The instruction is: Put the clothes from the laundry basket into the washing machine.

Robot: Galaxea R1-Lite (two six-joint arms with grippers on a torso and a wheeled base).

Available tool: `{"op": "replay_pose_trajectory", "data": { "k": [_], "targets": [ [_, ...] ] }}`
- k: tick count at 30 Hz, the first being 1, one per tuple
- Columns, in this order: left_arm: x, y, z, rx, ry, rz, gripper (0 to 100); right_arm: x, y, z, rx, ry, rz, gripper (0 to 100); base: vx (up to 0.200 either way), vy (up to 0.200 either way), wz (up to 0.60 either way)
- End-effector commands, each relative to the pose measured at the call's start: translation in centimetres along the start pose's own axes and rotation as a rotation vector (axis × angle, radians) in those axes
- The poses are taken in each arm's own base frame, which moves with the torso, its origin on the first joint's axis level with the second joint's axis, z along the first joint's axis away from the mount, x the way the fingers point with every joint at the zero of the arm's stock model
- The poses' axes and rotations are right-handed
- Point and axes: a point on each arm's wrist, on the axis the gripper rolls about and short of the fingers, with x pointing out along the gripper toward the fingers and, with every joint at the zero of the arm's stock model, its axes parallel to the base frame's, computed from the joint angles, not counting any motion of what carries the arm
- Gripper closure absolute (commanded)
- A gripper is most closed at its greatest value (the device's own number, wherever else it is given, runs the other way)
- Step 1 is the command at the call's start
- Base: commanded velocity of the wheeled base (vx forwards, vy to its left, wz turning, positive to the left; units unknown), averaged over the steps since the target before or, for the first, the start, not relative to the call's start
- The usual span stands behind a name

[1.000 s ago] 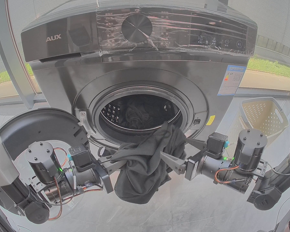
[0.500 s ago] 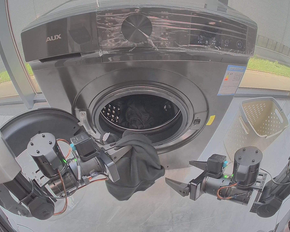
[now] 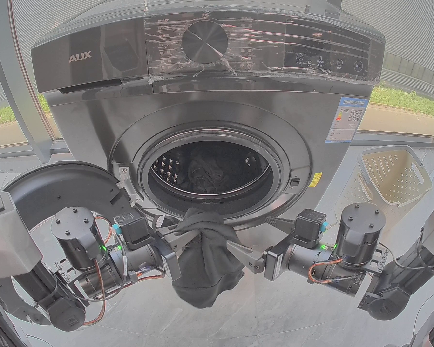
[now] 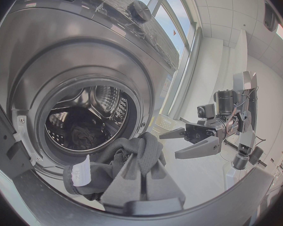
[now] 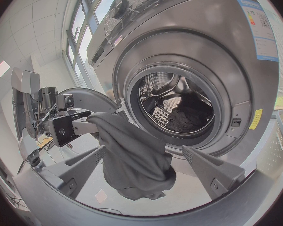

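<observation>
A dark garment [image 3: 205, 266] hangs in front of the washing machine [image 3: 212, 102], just below the open drum mouth. My left gripper [image 3: 190, 230] is shut on its upper fold, seen close up as the left gripper [image 4: 141, 164] pinching the bunched garment [image 4: 129, 146]. My right gripper [image 3: 248, 234] is open just right of the cloth. In the right wrist view the garment [image 5: 132, 154] hangs between the right gripper's spread fingers [image 5: 85, 167]. More dark clothes [image 3: 207, 169] lie inside the drum. The laundry basket [image 3: 395, 174] leans at the machine's right and looks empty.
The round machine door [image 3: 58, 189] stands open on the left, just behind my left arm. Pale tiled floor [image 3: 275, 314] lies below both arms. Windows run behind the machine.
After pulling down and right away from the garment, the right gripper has come back up and left beside it, still open. The left gripper, still holding it, has moved slightly away from the drum rim.
</observation>
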Motion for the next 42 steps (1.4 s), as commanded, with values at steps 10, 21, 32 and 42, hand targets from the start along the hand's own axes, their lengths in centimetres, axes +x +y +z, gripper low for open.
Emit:
{"op": "replay_pose_trajectory", "data": {
  "k": [10, 21, 32, 42],
  "targets": [
    [0.5, 0.1, -0.5, -0.003, 0.015, -0.028, 100, 2.4, 1.1, -1.8, -0.018, 0.015, 0.088, 0, 0.0, 0.0, 0.0],
    [0.3, 0.0, -0.2, 0.003, 0.004, -0.032, 100, 3.6, 1.1, -2.1, -0.02, -0.002, 0.089, 0, 0.0, 0.0, 0.0],
    [0.4, -0.6, -0.2, 0.004, 0.007, -0.065, 100, 3.7, 1.5, -2.1, -0.021, -0.02, 0.106, 100, 0.0, 0.0, 0.0],
    [0.4, -0.3, -0.4, -0.005, 0.014, -0.051, 0, 2.9, 1.9, -1.4, -0.02, -0.044, 0.111, 100, 0.0, 0.0, 0.0]
  ]
}}
